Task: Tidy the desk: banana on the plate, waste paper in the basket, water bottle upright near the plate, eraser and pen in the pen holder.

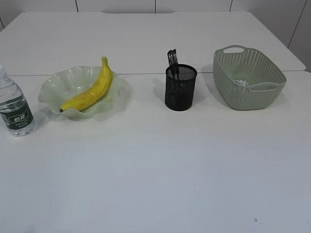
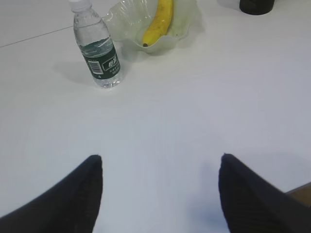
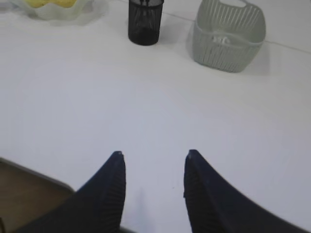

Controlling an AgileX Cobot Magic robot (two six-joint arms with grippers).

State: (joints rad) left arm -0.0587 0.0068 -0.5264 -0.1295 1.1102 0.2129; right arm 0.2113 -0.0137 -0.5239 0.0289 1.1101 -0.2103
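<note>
Ahead of both sets of fingers, you will find the banana (image 1: 89, 93) on the plate (image 1: 53, 87) and the water bottle (image 2: 97, 51) upright beside it, so the left gripper (image 2: 160, 187) and right gripper (image 3: 154, 182) stand released, holding nothing.

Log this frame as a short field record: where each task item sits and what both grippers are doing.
banana: lying on the plate
water bottle: upright, left of the plate
pen holder: dark items standing inside
basket: white paper inside
left gripper: open, empty
right gripper: open, empty
</note>
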